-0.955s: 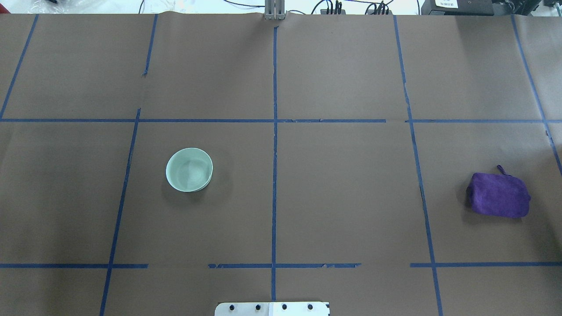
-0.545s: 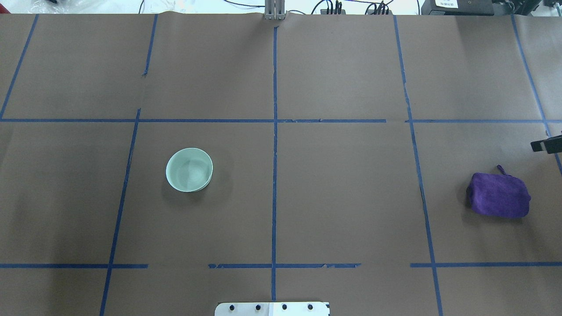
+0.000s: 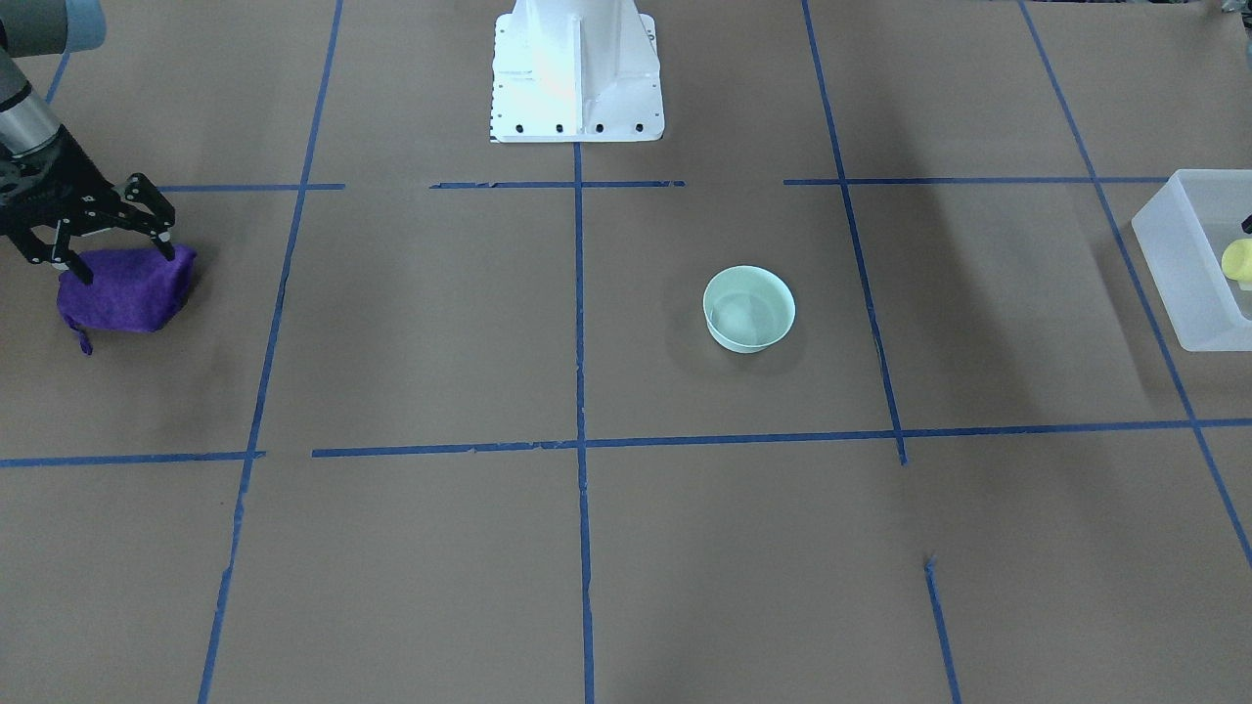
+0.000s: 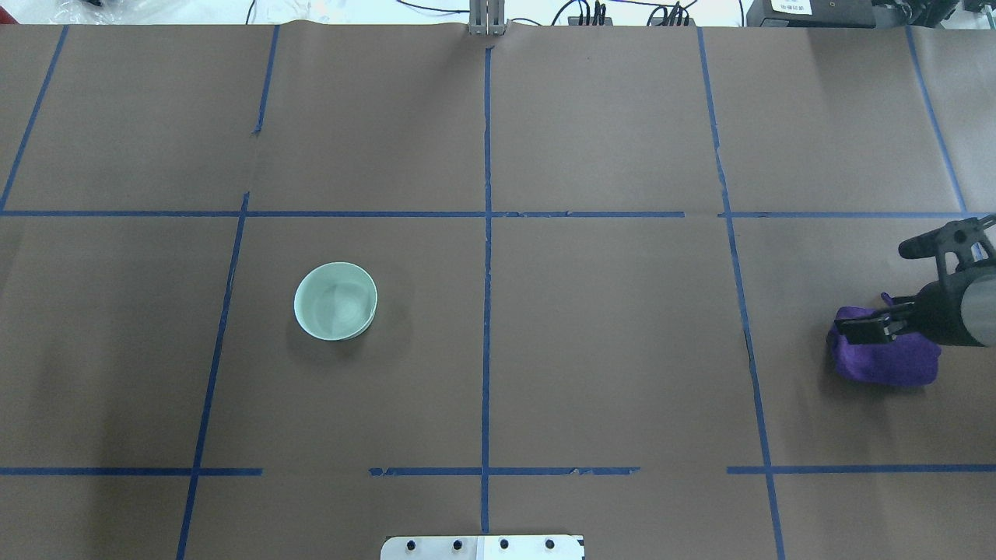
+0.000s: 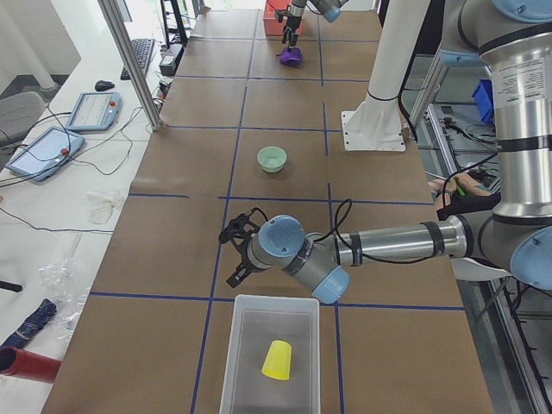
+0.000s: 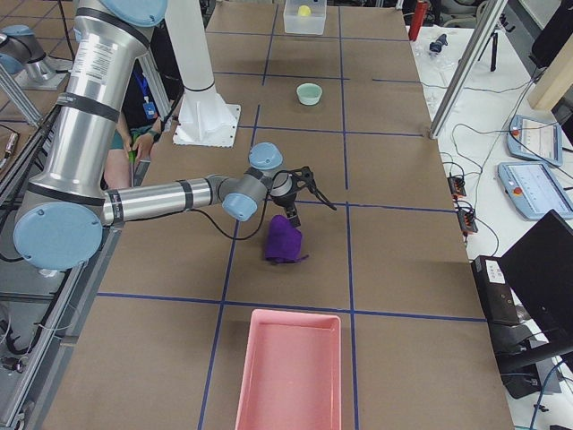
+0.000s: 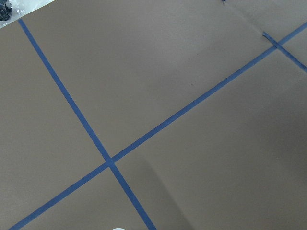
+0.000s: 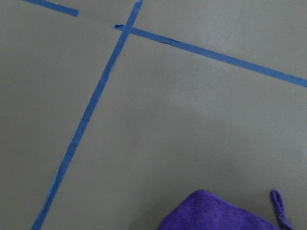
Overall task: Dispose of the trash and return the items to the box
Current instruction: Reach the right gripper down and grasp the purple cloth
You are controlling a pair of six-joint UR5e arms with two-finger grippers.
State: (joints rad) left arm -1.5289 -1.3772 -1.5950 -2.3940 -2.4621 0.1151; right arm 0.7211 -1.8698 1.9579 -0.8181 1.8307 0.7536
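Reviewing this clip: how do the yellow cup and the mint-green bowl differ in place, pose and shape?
The yellow cup is inside the translucent bin; the mint-green bowl sits out on the brown table paper, far from the bin. The cup seems to lie on its side; the bowl stands upright, mouth up. The cup is narrow and tapered; the bowl is wide and round. Both are plain, single-colour vessels.

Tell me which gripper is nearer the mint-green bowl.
Left. The left gripper hovers between the bowl and the box; the right gripper is over the purple cloth, farther off.
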